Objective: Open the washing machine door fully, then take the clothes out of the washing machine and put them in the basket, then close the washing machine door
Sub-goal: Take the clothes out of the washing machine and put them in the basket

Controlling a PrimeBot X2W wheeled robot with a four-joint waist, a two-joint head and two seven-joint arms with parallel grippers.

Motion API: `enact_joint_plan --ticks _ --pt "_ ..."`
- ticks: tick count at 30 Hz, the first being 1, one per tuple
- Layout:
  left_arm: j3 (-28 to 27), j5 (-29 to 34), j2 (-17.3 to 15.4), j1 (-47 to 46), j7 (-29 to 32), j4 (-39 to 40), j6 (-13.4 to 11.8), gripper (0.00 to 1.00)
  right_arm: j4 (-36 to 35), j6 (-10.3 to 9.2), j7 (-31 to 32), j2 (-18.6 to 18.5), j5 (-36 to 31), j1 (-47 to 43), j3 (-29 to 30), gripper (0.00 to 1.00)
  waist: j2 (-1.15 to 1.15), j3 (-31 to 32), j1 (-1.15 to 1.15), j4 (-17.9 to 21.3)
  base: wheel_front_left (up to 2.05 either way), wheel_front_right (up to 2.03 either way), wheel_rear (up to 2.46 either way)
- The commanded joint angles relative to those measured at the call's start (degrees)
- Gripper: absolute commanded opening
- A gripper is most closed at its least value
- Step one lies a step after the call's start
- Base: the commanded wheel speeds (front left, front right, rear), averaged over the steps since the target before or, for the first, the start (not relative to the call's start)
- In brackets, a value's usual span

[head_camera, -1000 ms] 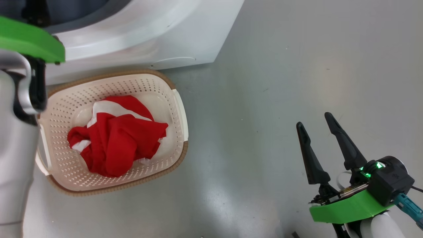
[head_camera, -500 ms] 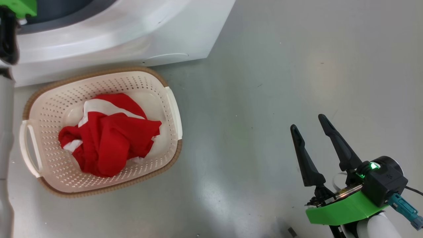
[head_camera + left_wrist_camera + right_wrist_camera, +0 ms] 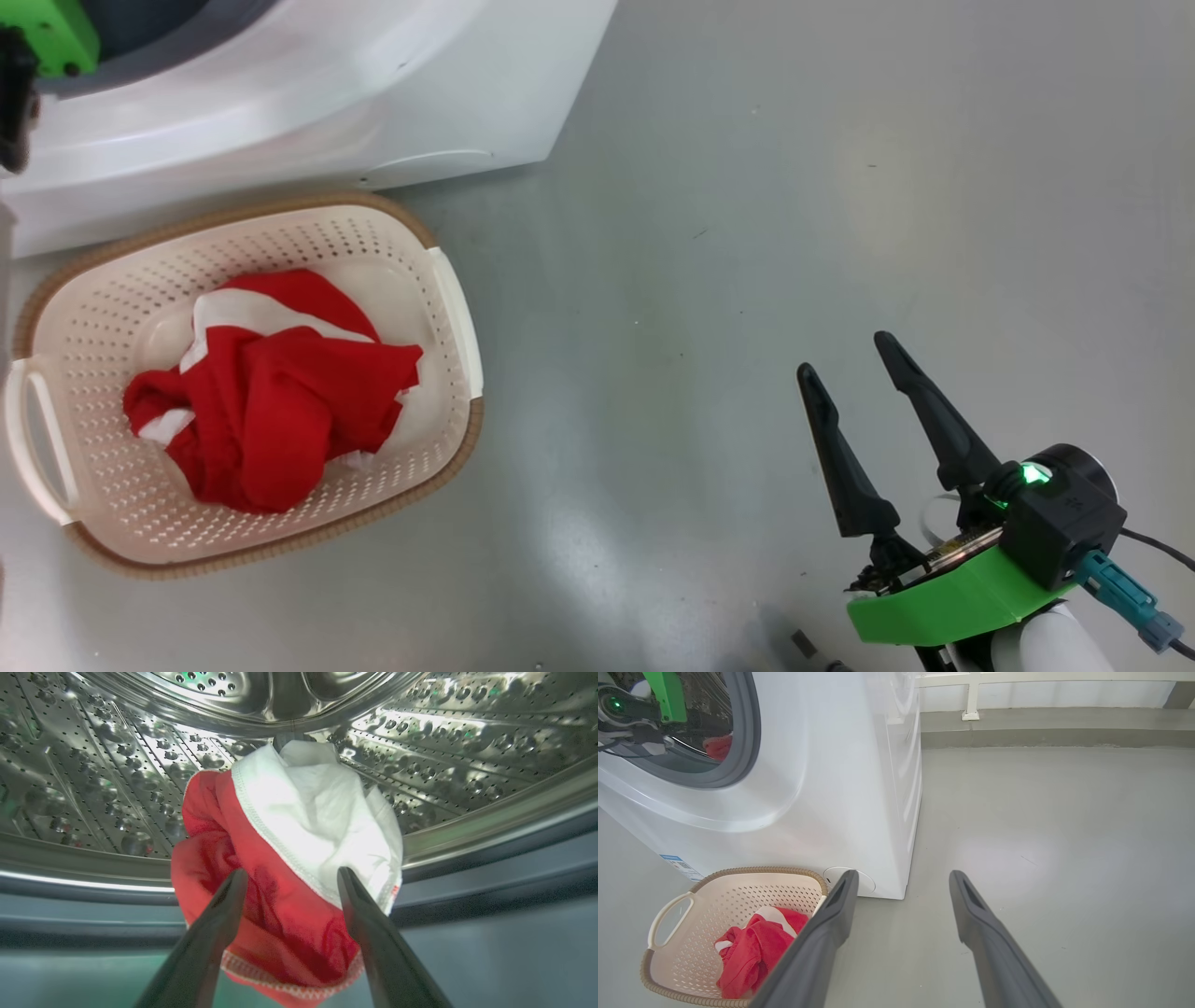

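My left gripper (image 3: 292,871) is in the drum (image 3: 93,788), tips apart. Clothes (image 3: 299,812) fill the gap between the tips and just beyond, blocking straight ahead; touching or not, can't tell. Free room either side of the clothes, then drum wall curving in on both sides and above. Gasket (image 3: 504,952) runs under the fingers. My right gripper (image 3: 843,353), tips apart, over bare floor (image 3: 709,233): clear ahead and right of the fingers. Left of the fingers sits the basket (image 3: 752,896), part full; machine (image 3: 859,788) corner ahead-left.
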State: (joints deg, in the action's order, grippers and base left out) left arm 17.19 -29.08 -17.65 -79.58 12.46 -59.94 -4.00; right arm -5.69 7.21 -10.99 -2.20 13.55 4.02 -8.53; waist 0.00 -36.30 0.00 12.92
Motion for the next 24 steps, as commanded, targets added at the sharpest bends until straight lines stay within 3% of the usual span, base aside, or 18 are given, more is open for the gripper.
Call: enact_joint_plan --ticks 1,10,24 --pt "-0.1 0.8 -3.2 -1.7 0.9 0.4 -0.2 1.0 -1.0 0.28 0.1 -0.7 -0.2 -0.2 -1.7 1.0 0.0 0.0 0.0 0.4 0.0 0.0 0.0" --pt "3.0 3.1 -5.3 -3.0 5.7 -5.0 -0.5 1.0 -0.1 0.28 -0.2 -0.7 0.6 -1.0 -2.9 1.0 0.0 1.0 0.0 2.1 0.0 0.0 0.0" --pt "1.1 -0.7 -3.9 -2.1 4.9 -8.1 0.4 1.0 -0.1 0.28 -0.3 -0.7 1.5 -1.5 -3.5 1.0 0.0 0.7 0.0 3.7 0.0 0.0 0.0"
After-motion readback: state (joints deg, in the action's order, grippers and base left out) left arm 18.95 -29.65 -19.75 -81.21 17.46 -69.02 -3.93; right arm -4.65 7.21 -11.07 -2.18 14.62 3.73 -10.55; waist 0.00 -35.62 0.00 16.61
